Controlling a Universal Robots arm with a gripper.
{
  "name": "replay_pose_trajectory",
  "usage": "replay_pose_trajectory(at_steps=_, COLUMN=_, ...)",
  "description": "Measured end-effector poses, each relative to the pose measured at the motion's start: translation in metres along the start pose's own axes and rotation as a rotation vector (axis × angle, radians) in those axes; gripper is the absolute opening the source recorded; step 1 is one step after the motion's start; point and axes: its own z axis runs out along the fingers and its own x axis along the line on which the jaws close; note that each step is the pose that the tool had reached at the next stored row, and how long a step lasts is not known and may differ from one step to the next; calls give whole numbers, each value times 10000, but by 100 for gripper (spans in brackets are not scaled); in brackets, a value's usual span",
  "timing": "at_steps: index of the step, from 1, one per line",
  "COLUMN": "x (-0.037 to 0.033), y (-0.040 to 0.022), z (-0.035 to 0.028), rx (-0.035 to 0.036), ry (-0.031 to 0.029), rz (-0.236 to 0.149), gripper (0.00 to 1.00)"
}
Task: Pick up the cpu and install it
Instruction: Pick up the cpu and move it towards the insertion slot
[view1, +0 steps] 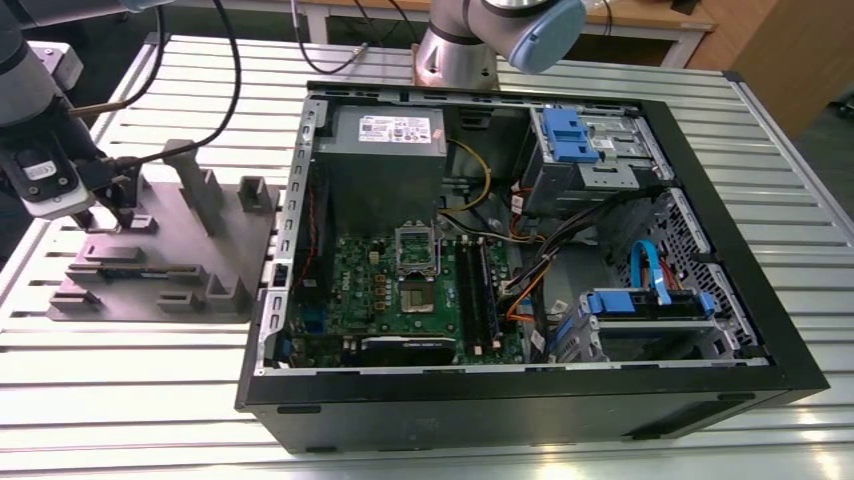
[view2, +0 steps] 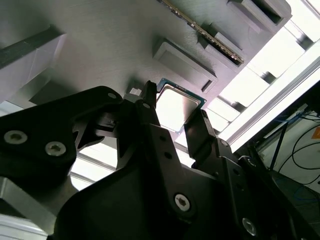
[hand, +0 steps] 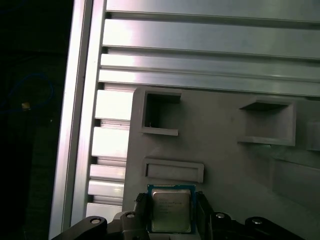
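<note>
Your gripper (view1: 110, 218) sat low over the plate (view1: 167, 245) at the exterior view's left, well apart from the case (view1: 534, 400). In both wrist views the cpu (hand: 170, 210) lay flat between the two fingers (hand: 142, 210). They were drawn in narrow and looked pressed against its opposite edges, so gripped, I'd say, though I couldn't tell whether the chip was clear of the plate. The step in hand was the pick, by my reading. You needed the squeeze on the rim only, square to the chip, with the chip level and no dragging against the plate's raised blocks. The count: one cpu, one gripper with two fingers, one plate, one case, one socket (view1: 416, 243) inside it.
</note>
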Motion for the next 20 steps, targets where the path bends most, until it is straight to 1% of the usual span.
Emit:
replay_pose_trajectory(at_steps=9, x=3, y=5, z=-71, rx=1, ry=1, rz=0, gripper=47)
replay_pose_trajectory(at_steps=14, x=5, y=8, z=-122, rx=4, ry=1, rz=-1, gripper=47)
replay_pose_trajectory(at_steps=18, x=8, y=13, z=-180, rx=4, ry=1, rz=0, gripper=47)
replay_pose_trajectory(at_steps=20, x=9, y=14, z=-196, rx=6, ry=1, rz=0, gripper=47)
